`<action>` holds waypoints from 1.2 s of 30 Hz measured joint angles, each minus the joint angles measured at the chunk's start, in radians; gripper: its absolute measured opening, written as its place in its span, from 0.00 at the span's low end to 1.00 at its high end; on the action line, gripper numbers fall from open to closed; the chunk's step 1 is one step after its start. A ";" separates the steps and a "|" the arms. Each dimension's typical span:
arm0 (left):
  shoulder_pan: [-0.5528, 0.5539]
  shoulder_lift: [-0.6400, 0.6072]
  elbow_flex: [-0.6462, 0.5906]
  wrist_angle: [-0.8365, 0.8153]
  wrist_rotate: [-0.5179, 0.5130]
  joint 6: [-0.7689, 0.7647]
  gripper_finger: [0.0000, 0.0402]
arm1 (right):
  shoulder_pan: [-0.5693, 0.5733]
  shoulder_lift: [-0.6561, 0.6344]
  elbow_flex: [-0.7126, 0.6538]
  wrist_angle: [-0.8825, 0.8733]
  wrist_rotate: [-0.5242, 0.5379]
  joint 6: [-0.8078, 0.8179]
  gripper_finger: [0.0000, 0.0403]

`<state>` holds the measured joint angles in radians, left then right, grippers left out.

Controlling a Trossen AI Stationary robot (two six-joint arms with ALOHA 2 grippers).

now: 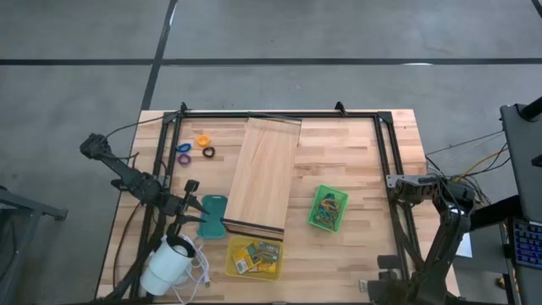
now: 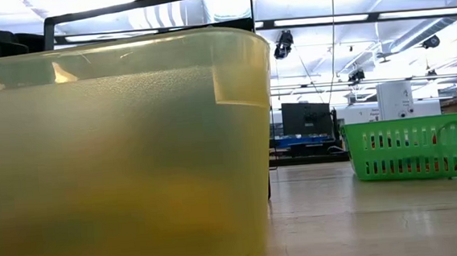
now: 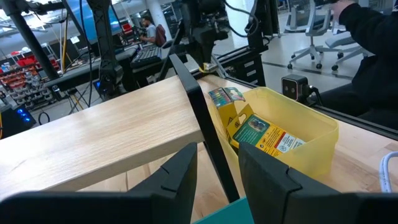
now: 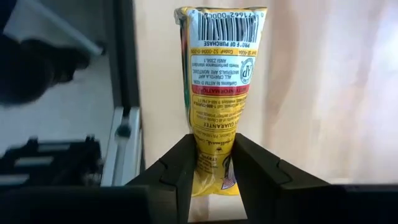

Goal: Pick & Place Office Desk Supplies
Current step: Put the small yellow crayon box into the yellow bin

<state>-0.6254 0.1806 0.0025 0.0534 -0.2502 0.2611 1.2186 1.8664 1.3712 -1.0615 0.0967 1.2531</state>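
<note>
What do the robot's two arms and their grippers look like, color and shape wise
Both arms are dark, slim and jointed. The left gripper has two flat, angular matte-black fingers with stepped edges. The right gripper has the same black, wedge-shaped fingers. Thin cables trail from the right arm toward the table's edge. No markings are visible.

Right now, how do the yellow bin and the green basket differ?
The yellow bin has solid, translucent walls; the green basket has slotted walls you can see through. The yellow bin sits at the table's near edge just below the wooden board, nearer the left arm; the green basket sits to the board's right, nearer the right arm. The bin holds yellow packets; the basket holds a jumble of small items. Both are open-topped and upright.
</note>
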 joint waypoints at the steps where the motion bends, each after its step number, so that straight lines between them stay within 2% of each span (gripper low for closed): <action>1: 0.000 0.000 0.000 0.000 0.000 0.000 0.30 | -0.006 0.000 0.015 -0.020 0.018 0.004 0.25; 10: 0.000 0.000 0.000 0.000 0.000 0.000 0.30 | -0.091 -0.001 0.156 -0.065 0.269 -0.005 0.21; 16: 0.000 0.000 0.000 0.000 0.000 0.000 0.30 | -0.179 -0.001 0.241 -0.064 0.431 -0.011 0.23; 25: 0.000 0.000 0.000 0.000 0.000 0.000 0.30 | -0.343 -0.001 0.324 -0.043 0.457 -0.237 0.24; 34: 0.000 0.000 0.000 0.000 0.000 0.000 0.30 | -0.461 -0.001 0.330 0.175 0.448 -0.571 0.22; 36: 0.000 0.000 0.000 0.000 0.000 0.000 0.30 | -0.482 -0.001 0.324 0.207 0.444 -0.598 0.23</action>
<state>-0.6250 0.1806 0.0025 0.0533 -0.2501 0.2611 0.7369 1.8652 1.6957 -0.8547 0.5407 0.6551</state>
